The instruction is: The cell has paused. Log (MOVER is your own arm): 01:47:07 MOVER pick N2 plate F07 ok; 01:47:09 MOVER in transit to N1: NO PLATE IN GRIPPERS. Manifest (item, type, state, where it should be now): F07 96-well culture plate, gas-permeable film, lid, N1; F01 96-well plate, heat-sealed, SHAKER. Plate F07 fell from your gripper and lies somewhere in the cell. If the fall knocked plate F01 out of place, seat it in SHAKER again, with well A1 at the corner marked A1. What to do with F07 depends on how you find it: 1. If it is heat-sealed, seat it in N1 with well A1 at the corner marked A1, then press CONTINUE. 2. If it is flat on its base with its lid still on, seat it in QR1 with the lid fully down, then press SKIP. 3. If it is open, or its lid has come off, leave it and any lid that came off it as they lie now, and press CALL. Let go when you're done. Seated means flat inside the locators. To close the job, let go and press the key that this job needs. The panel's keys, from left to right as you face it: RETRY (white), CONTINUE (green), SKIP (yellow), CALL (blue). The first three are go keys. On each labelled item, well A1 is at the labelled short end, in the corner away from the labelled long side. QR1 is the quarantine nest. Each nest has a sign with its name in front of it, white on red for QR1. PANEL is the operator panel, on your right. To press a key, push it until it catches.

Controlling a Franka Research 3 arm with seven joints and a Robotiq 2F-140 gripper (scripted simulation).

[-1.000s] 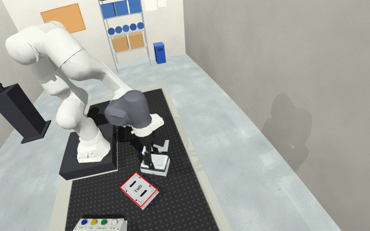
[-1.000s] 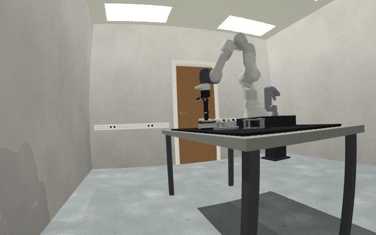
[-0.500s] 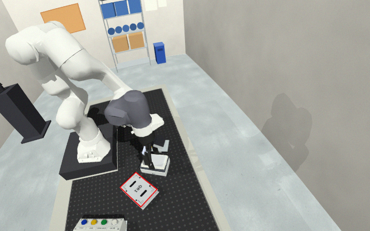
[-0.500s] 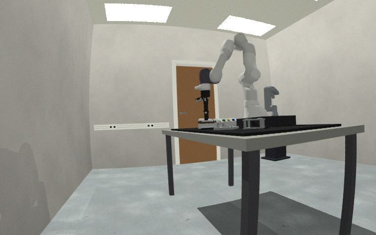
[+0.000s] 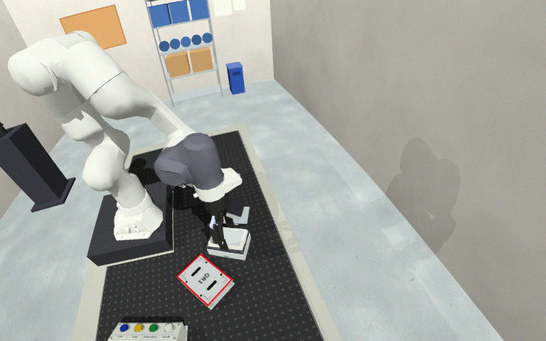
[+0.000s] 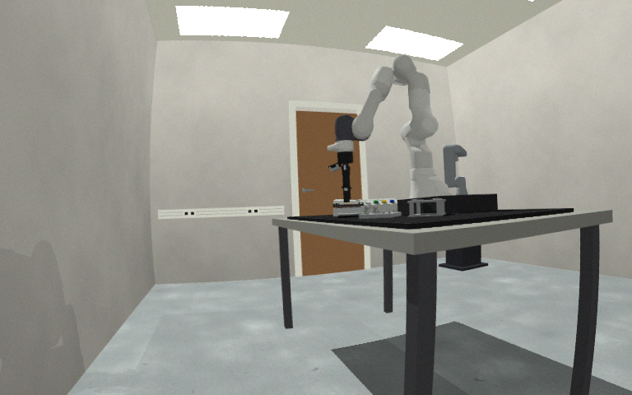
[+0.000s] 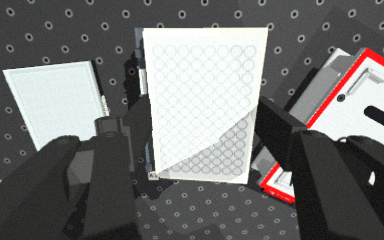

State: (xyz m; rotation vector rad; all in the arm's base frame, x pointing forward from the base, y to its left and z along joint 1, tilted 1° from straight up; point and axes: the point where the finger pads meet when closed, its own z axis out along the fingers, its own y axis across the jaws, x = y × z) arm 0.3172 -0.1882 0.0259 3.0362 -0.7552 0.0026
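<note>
Apparently the gripper point(image 5: 227, 236) point(image 6: 346, 200) point(image 7: 203, 111) pinches a plate point(image 5: 238, 238) point(image 7: 207, 90) by its long sides, over a pale block point(image 5: 237, 253). QR1 point(image 5: 193, 281) point(image 7: 361, 100) holds no plate — seating likely remains, and which plate this is, I cannot tell.

Top and exterior frames over the past second show no discernible movement by the arm point(image 5: 201, 160) point(image 6: 345, 127) or the hand point(image 5: 219, 233) point(image 6: 346, 183), pictured in the top view at about four o'clock from the arm's base point(image 5: 96, 257); any smaller shift is too fine to tell
</note>
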